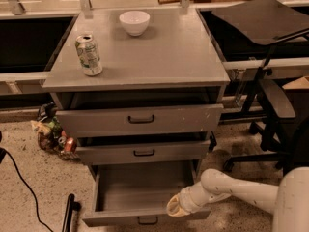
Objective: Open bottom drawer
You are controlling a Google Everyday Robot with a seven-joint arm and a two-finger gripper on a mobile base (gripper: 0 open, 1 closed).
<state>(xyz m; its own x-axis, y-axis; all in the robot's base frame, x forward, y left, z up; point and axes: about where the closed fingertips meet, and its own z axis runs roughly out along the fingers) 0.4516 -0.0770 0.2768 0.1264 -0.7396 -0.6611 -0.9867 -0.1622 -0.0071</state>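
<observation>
1. Bottom drawer (116,218): lowest of three in the grey cabinet (159,62), pulled well out, inside visible, black loop handle (147,221) on the front panel.
2. Gripper (177,208): at the right end of the drawer's front edge, overlapping it; whether open or closed, cannot tell.
3. Arm (231,190) comes in from lower right.
4. Middle drawer (145,152) and top drawer (140,120) each stick out slightly.
5. On top: can (89,55) left, white bowl (134,22) at the back.

Dim warm light — shadow under cabinet top (159,52); gripper (176,207) at bottom drawer (140,192) front.
</observation>
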